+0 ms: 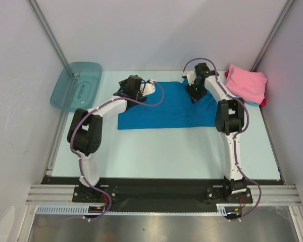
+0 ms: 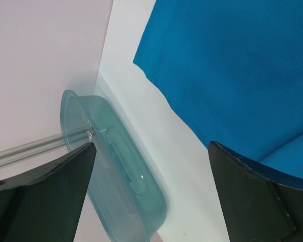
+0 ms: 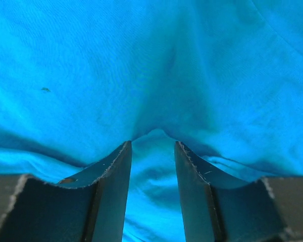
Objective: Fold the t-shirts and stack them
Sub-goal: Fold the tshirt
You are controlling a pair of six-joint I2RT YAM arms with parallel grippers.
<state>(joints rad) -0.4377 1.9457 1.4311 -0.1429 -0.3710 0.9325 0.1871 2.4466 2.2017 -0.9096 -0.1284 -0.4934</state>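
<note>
Right pincer (image 3: 152, 146) sits half open astride a pucker in the blue t-shirt (image 1: 161, 108) lying flat on the table (image 1: 156, 151), left pincer (image 2: 152, 146) wide and empty, so it should bite deep into that ridge before folding.

The blue t-shirt (image 1: 166, 107) in the middle of the frame was a plain bright blue with no pattern. At upper right the pink t-shirt (image 1: 247, 82) was a plain soft pink, with a light blue edge (image 1: 253, 103) and a red edge (image 1: 263, 102) showing under it. The tub (image 1: 77, 85) at upper left was translucent teal. The table (image 1: 166, 151) was pale mint. The arms (image 1: 107, 106) were white with black joints and purple cables (image 1: 156, 98).
</note>
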